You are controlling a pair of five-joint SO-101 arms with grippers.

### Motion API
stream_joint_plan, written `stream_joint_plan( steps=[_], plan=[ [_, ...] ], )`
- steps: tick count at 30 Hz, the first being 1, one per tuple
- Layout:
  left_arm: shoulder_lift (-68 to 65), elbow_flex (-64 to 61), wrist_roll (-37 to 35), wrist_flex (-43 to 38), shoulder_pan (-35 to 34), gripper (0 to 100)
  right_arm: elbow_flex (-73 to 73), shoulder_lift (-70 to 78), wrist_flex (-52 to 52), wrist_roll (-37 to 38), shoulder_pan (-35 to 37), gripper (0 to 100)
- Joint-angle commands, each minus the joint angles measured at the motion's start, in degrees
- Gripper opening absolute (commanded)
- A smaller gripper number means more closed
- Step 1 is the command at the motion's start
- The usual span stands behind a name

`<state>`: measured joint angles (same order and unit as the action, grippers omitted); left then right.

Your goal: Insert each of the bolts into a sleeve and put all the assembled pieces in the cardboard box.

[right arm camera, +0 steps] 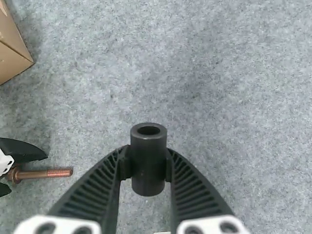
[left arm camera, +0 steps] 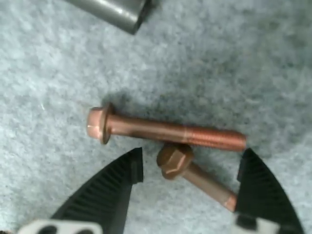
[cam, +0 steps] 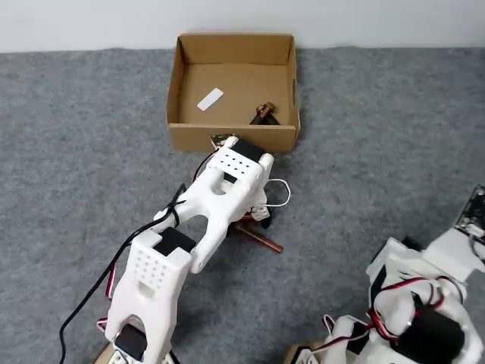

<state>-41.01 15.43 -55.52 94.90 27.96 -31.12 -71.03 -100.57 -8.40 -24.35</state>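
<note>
Two copper bolts lie on the grey carpet. In the left wrist view the longer bolt (left arm camera: 165, 131) lies flat, and the shorter bolt (left arm camera: 195, 175) rests between the fingers of my open left gripper (left arm camera: 190, 163), which touch neither bolt. The end of a grey sleeve (left arm camera: 112, 9) lies just beyond them. My right gripper (right arm camera: 147, 161) is shut on a dark sleeve (right arm camera: 147, 141), held upright with its bore showing. In the high view the left arm (cam: 227, 189) hangs over a bolt (cam: 261, 236) in front of the cardboard box (cam: 231, 136), which holds one assembled piece (cam: 265, 114).
A white label (cam: 211, 99) lies on the box floor. The right arm (cam: 424, 303) sits at the lower right corner. A white wire loop (cam: 280, 193) hangs by the left arm's wrist. From the right wrist, a box corner (right arm camera: 12, 48) and a bolt (right arm camera: 41, 173) show.
</note>
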Motion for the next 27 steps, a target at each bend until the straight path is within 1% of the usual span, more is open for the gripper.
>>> stream_joint_plan(
  steps=[1,3,9,11,16,21,24,27],
  plan=[
    [-1.41,-0.57,0.09,1.85,2.02,30,0.35,0.40,-0.57,0.53,-0.22,1.1],
    [-1.32,-0.48,-0.09,1.85,2.02,26,0.35,0.40,-0.57,0.53,-0.22,1.1],
    [-1.32,0.92,0.18,1.76,2.02,5,0.35,0.40,-0.57,0.53,-0.22,1.1],
    [-1.32,1.89,0.18,1.85,2.02,0,0.35,0.40,-0.57,0.53,-0.22,1.1],
    [-1.32,3.65,0.44,1.85,2.02,1,0.35,0.40,-0.57,0.53,-0.22,1.1],
    [-1.32,5.23,4.66,2.29,2.02,1,0.35,0.40,-0.57,0.53,-0.22,1.1],
    [-1.32,7.08,6.77,4.75,2.11,1,0.35,0.40,-0.57,0.53,-0.22,1.1],
    [-1.32,7.52,7.38,5.54,2.02,1,0.35,0.48,-0.57,0.53,-0.22,1.1]
  ],
)
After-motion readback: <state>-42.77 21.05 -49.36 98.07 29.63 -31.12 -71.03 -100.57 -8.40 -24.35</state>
